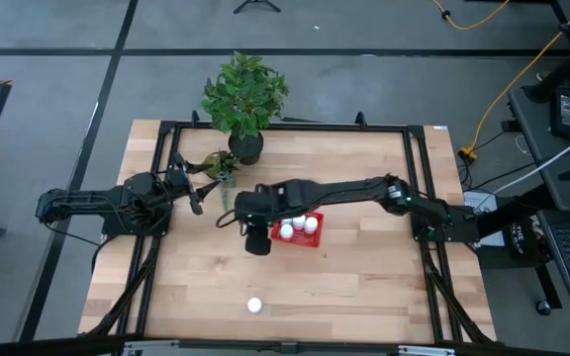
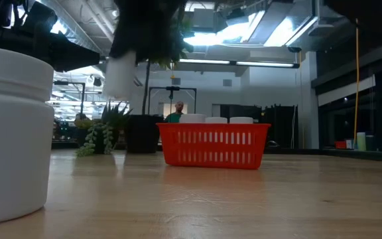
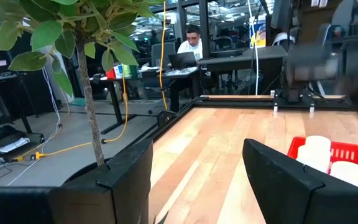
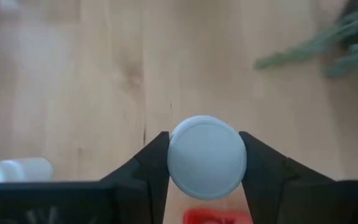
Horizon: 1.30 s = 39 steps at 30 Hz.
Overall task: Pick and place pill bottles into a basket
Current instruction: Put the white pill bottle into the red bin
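My right gripper (image 1: 252,214) is shut on a white pill bottle (image 4: 207,157), held in the air just left of the red basket (image 1: 314,237). In the low view the bottle (image 2: 119,76) hangs high above the table. The basket (image 2: 214,145) stands mid-table with three white bottles (image 1: 298,226) upright in it. One more bottle (image 1: 254,306) stands on its base near the table's front edge, large in the low view (image 2: 12,133). My left gripper (image 1: 198,194) is open and empty at the far left, beside a small plant. My right gripper pinches the bottle at its cap end (image 4: 173,155) between its two fingers (image 4: 263,168), one on each side. The fingers come from above, pointing down. The bottle is upright, cap up, lifted clear of the table.
A leafy plant (image 1: 245,94) in a black pot (image 1: 246,148) stands at the table's far edge, with a small trailing plant (image 1: 222,166) beside it. Black frame rails (image 1: 419,198) run along the table's sides. A person (image 3: 191,43) sits in the room beyond.
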### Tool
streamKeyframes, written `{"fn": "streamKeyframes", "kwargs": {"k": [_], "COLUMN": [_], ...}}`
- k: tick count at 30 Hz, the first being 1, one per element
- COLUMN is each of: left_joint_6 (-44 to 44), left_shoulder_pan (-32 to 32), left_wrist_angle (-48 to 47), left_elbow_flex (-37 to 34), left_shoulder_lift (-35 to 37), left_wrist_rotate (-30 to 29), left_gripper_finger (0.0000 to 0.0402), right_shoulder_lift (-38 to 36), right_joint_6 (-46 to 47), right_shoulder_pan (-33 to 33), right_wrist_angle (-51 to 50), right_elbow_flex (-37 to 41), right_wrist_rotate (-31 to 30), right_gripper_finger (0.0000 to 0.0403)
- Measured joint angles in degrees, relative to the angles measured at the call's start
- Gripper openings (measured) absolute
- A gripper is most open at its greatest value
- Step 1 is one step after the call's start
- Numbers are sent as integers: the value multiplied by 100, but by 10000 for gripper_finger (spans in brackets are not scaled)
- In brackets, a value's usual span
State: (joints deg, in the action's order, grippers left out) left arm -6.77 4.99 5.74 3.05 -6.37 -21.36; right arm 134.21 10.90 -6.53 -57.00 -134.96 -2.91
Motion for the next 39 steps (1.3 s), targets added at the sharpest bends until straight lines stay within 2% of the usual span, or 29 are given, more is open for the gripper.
{"fn": "streamKeyframes", "kwargs": {"k": [4,7,11,13,16,24,31,39], "left_joint_6": [0,-1,-1,0,-1,0,0,-2], "left_shoulder_pan": [-1,0,-1,0,-1,0,-2,0], "left_wrist_angle": [1,2,1,2,0,0,0,2], "left_elbow_flex": [0,0,0,0,0,0,0,0], "left_shoulder_lift": [0,0,0,0,0,0,0,0], "left_wrist_rotate": [1,0,2,2,3,2,2,0], "left_gripper_finger": [246,246,245,244,245,245,246,245], "right_shoulder_lift": [-523,-829,-963,-963,-959,-959,-1023,-2045], "right_joint_6": [384,345,395,551,598,706,955,1406], "right_shoulder_pan": [-148,-351,-615,-687,-769,-951,-1029,-1015], "right_wrist_angle": [-686,-1603,-2908,-3109,-2974,-1762,-1591,-55], "right_elbow_flex": [-8,-11,-9,45,202,1194,1950,3619], "right_wrist_rotate": [-380,-825,-1301,-1355,-1358,-1218,-1205,-1242], "right_gripper_finger": [149,149,149,149,149,149,149,149]}}
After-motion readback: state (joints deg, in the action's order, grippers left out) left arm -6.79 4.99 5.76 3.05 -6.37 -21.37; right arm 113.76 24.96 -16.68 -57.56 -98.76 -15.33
